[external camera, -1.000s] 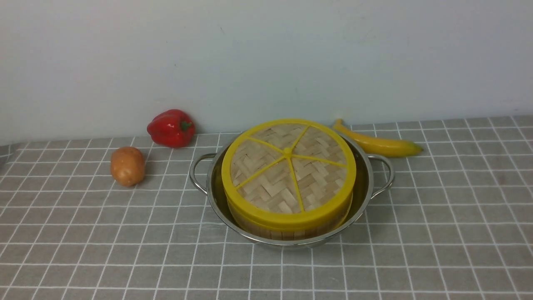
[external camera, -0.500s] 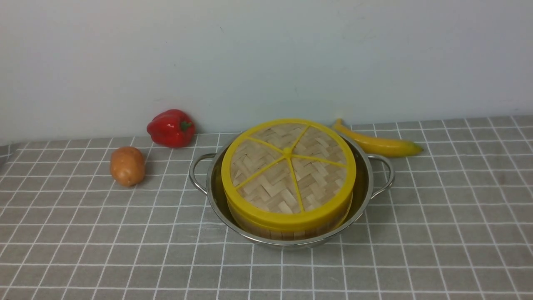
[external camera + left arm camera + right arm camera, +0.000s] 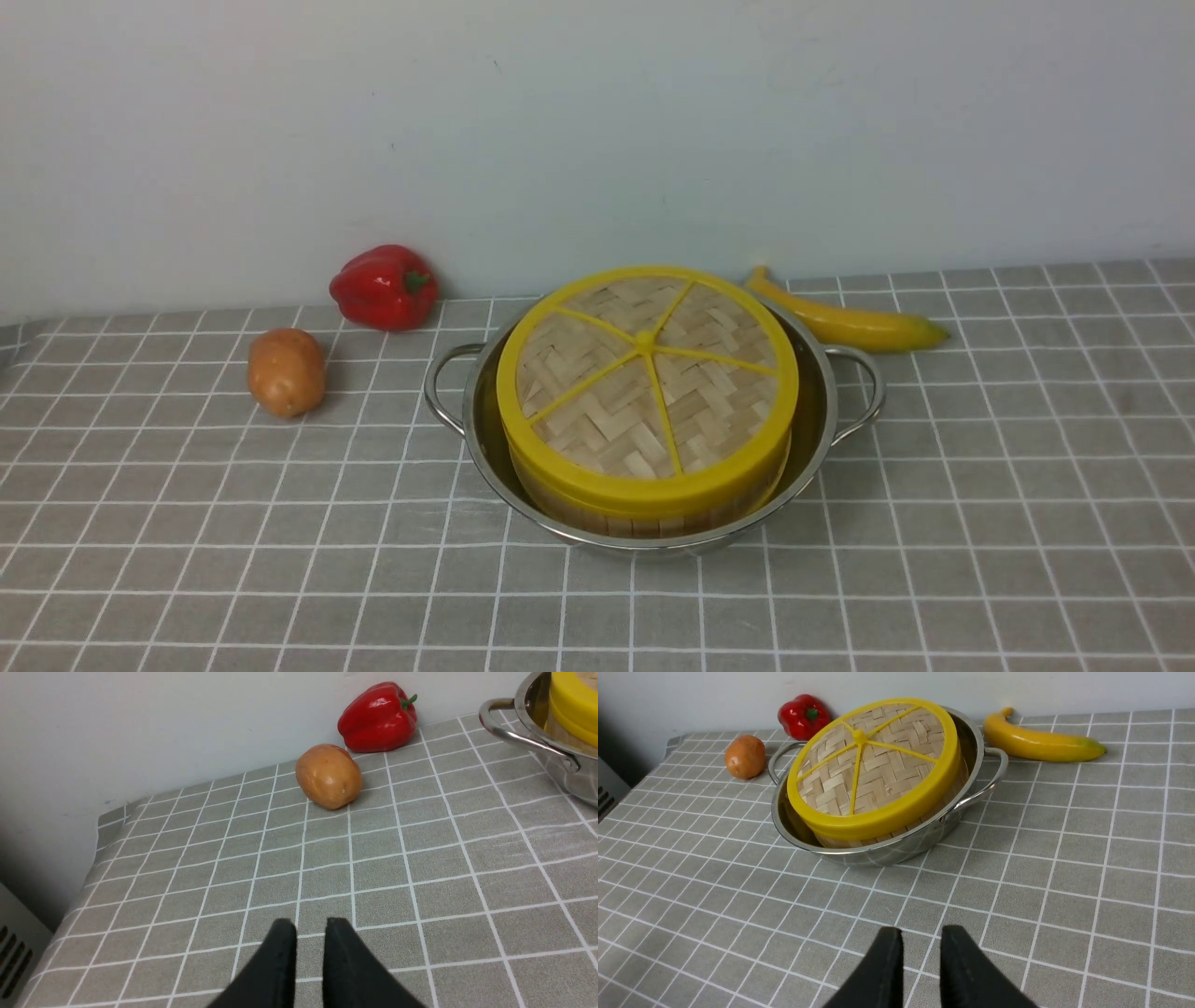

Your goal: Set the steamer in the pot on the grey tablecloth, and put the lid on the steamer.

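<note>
While nothing has shifted, lid [image 3: 646, 373] atop steamer [image 3: 644, 516].

Lid [image 3: 646, 373] on steamer [image 3: 644, 509] in pot [image 3: 822, 420], mid-tablecloth [image 3: 980, 523]; potato [image 3: 286, 371] and pepper [image 3: 384, 287] left, banana [image 3: 845, 321] behind right.

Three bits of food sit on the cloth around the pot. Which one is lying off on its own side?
The banana. It lies alone to the right of the pot, by the wall, while the red pepper and the potato both sit to its left.
</note>
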Controlling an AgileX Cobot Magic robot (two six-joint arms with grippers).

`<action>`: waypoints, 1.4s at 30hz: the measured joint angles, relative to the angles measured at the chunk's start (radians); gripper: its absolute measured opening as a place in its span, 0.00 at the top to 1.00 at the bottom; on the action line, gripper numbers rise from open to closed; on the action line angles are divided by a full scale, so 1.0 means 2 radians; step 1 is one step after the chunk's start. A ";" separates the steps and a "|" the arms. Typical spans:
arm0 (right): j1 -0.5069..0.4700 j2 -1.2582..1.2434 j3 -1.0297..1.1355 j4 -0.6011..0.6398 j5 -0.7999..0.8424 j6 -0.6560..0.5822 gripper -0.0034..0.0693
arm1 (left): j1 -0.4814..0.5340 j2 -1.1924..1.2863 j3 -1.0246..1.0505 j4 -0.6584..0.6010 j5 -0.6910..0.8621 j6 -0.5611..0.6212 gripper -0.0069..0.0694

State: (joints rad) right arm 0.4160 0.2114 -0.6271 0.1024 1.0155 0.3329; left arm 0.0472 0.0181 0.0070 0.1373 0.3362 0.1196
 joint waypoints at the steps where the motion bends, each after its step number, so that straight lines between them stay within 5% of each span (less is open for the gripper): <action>1: 0.000 0.000 0.000 0.000 0.000 0.000 0.75 | 0.000 0.000 0.000 0.000 0.000 0.000 0.80; 8: -0.021 -0.009 0.000 -0.018 -0.016 -0.020 0.72 | 0.001 0.000 0.000 0.000 0.000 0.001 0.78; 15: -0.173 -0.038 0.062 -0.073 -0.232 -0.065 0.68 | 0.001 0.000 0.000 0.000 0.000 0.001 0.78; 24: -0.287 -0.104 0.250 -0.056 -0.336 -0.064 0.63 | 0.001 0.000 0.000 0.000 0.000 0.001 0.78; 42: -0.294 -0.104 0.317 -0.054 -0.346 -0.077 0.62 | 0.001 0.000 0.000 0.000 0.000 0.001 0.76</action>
State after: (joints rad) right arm -0.1724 0.0035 0.0074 -0.0054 0.3226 0.1794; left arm 0.0483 0.0172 0.0070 0.1382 0.3356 0.1208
